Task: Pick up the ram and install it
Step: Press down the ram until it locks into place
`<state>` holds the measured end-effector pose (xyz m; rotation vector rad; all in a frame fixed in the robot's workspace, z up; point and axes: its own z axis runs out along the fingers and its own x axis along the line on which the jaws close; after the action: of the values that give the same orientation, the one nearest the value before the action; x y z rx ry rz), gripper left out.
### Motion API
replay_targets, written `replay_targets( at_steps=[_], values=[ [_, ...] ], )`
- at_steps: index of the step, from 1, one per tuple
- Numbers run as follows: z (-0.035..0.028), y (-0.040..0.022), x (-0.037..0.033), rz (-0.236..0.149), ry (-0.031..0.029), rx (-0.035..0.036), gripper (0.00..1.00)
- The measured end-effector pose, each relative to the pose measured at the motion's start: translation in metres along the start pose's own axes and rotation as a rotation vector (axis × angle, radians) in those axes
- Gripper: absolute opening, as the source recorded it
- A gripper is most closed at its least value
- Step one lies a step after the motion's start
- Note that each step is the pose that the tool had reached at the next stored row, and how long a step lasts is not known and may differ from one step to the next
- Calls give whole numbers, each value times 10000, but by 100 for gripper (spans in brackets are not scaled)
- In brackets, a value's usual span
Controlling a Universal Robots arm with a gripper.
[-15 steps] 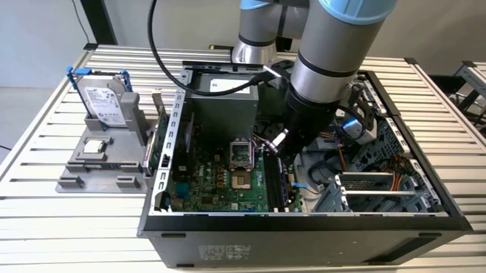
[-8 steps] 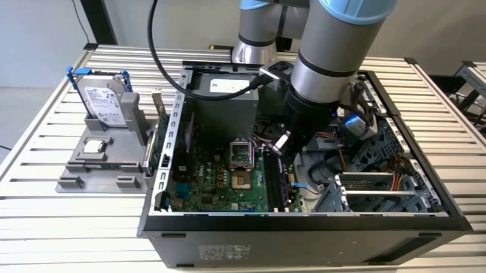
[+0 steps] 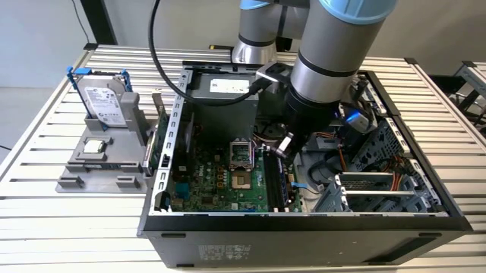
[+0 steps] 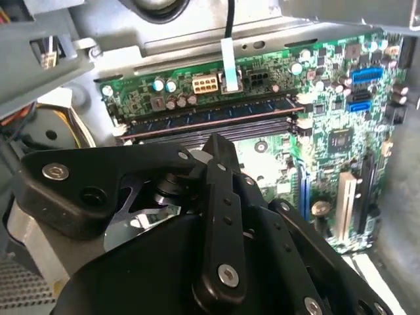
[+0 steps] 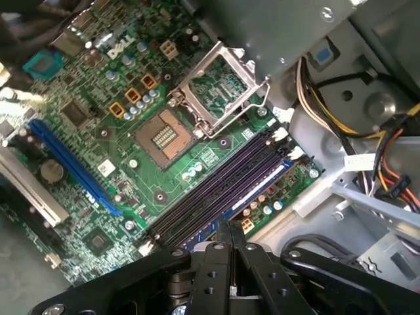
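The ram [image 4: 216,113] lies along the memory slot nearest the motherboard's edge, a dark stick with a row of chips; in the first wrist view the ram [image 5: 252,195] runs beside the empty black slots. My gripper [image 3: 285,147] is down inside the open computer case, right over those slots. In both wrist views its black fingers are pressed together, with nothing between them. The gripper [image 4: 220,141] has its tip over the middle of the slot bank, and the gripper [image 5: 230,226] sits close to the stick. Whether it touches the stick I cannot tell.
The open CPU socket [image 5: 164,134] and its raised bracket lie beside the slots. Cables and a drive cage [image 3: 372,187] fill the case on the exterior view's right. A grey fixture [image 3: 99,165] on the exterior view's left holds a hard drive [image 3: 102,102] with a blue bracket.
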<state>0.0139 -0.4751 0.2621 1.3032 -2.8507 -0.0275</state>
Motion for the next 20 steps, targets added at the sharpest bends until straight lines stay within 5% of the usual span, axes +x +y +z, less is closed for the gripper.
replay_targets(
  at_steps=[10,20],
  values=[
    [0,0,0,-1537,29,0,0],
    [0,-1,0,-2594,46,-1,0]
  ],
)
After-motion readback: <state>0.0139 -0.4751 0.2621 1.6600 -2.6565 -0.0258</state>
